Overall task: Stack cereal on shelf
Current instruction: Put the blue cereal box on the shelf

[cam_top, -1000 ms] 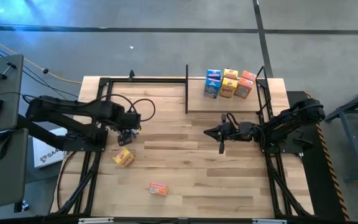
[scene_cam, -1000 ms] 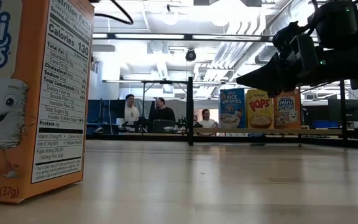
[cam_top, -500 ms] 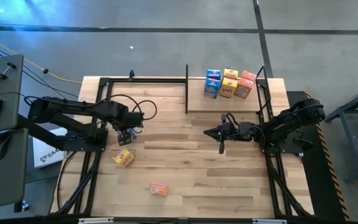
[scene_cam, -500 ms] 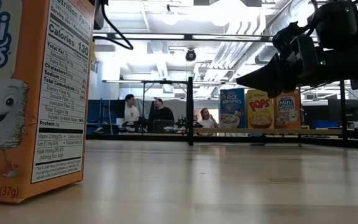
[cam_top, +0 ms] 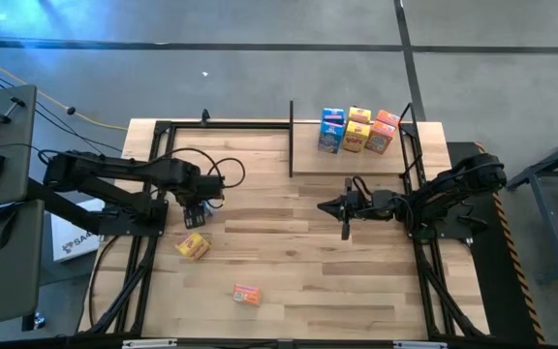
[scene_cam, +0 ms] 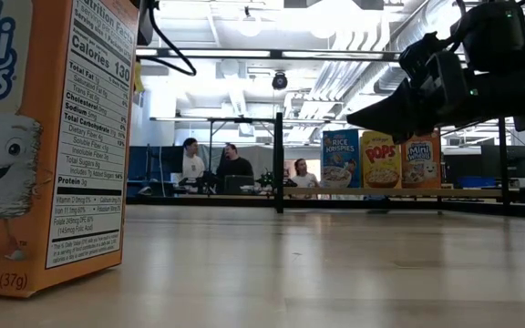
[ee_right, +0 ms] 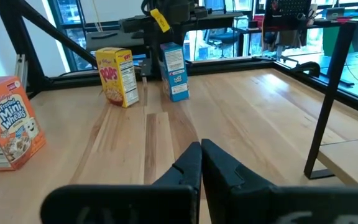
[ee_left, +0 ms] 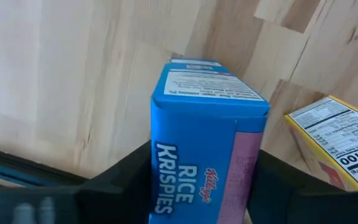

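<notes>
With my left tool (ee_left: 197, 186) clenched on either side of a blue Rice Krispies box (ee_left: 207, 143), I have the box upright on the surface (cam_top: 289, 252), my fingers pressing its two broad faces near the top. Just beside this tool, toward the near edge, a yellow Pops box (cam_top: 193, 245) waits, and farther the same way, near the front edge of the surface, is an orange Mini Wheats box (cam_top: 246, 294).

My right tool (ee_right: 201, 163) hangs pinched shut above the middle of the surface, holding nothing. The shelf (cam_top: 303, 160) lies beyond it at the far edge, well apart from my left tool, and it already carries a cluster of boxes (cam_top: 357, 130) in blue, yellow and orange.

I judge the blue box to be very light and fairly stiff at its edges, but hollow, so its broad printed faces would dent under a hard squeeze. Cardboard is smooth and could slip or twist if I hold it off-centre. The grip across the broad faces, near the top, seems best: the folds are strongest there and the box should stay level when lifted. A gentle, steady pressure ought to be enough; being so light, it could tip easily when set down beside the others.
</notes>
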Robot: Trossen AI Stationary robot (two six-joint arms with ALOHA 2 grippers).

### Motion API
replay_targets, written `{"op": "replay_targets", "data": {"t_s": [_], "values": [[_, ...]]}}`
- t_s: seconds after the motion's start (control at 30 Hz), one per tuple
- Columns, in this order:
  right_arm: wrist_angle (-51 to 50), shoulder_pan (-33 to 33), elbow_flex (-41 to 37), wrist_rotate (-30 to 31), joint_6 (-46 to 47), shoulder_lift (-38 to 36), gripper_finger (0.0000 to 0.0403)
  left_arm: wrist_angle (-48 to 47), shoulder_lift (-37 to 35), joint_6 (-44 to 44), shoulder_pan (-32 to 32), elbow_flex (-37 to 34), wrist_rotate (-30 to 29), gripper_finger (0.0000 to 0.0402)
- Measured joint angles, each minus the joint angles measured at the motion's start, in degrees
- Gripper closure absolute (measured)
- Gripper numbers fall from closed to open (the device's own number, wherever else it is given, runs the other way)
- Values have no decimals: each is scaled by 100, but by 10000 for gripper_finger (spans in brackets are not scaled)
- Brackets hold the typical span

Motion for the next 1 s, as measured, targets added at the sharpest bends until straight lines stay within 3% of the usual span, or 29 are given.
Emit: {"op": "replay_targets", "data": {"t_s": [0.2, 0.43, 1.0], "values": [[-28, 0, 0, -33, 2, 2, 403, 3, 0, 30, 0, 311, 178, 236], [-27, 0, 0, -42, -12, 1, 403, 37, 238, -103, 0, 1198, 232, 238], [14, 0, 0, -147, -15, 0, 403, 775, 3249, 1442, -6, 3890, 328, 239]]}}
